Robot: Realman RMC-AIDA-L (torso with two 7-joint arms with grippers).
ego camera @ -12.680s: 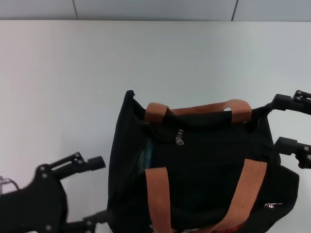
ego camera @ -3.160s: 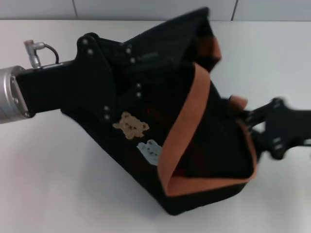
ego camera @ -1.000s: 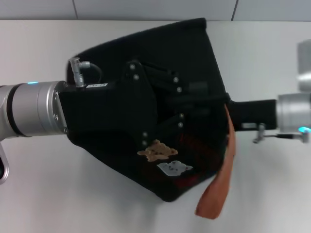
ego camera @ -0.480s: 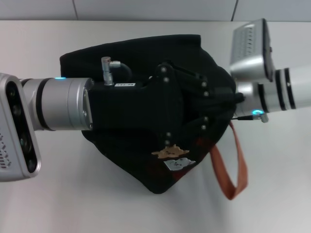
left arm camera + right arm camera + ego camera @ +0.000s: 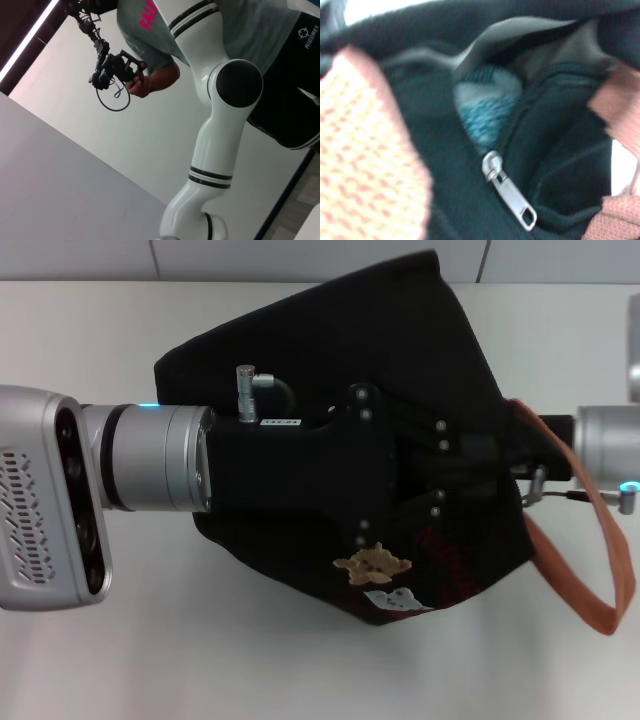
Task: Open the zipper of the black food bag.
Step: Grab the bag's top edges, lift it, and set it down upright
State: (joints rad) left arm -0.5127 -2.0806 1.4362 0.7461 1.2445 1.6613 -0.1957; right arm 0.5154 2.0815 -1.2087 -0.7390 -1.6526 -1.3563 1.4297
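The black food bag (image 5: 330,360) lies tilted on the white table, its tan bear patch (image 5: 372,563) and white patch (image 5: 395,600) facing me. My left gripper (image 5: 488,455) reaches across it from the left and is shut on its fabric near the right end. My right gripper (image 5: 535,455) meets the bag's right edge, inside an orange strap loop (image 5: 592,570). In the right wrist view the zipper (image 5: 507,132) is partly parted, its silver pull tab (image 5: 512,197) hanging loose, blue-grey cloth (image 5: 485,110) showing inside, orange webbing (image 5: 365,150) beside it.
White table (image 5: 150,660) spreads around the bag, with a tiled wall edge (image 5: 300,260) behind. The left wrist view looks away from the table at a white robot arm (image 5: 220,130) and a person holding a hand-held device (image 5: 112,70).
The bag and left gripper have shifted right, with the bag's far corner lifting. The right arm has drawn back to the right. The orange strap has swung outward to the right.
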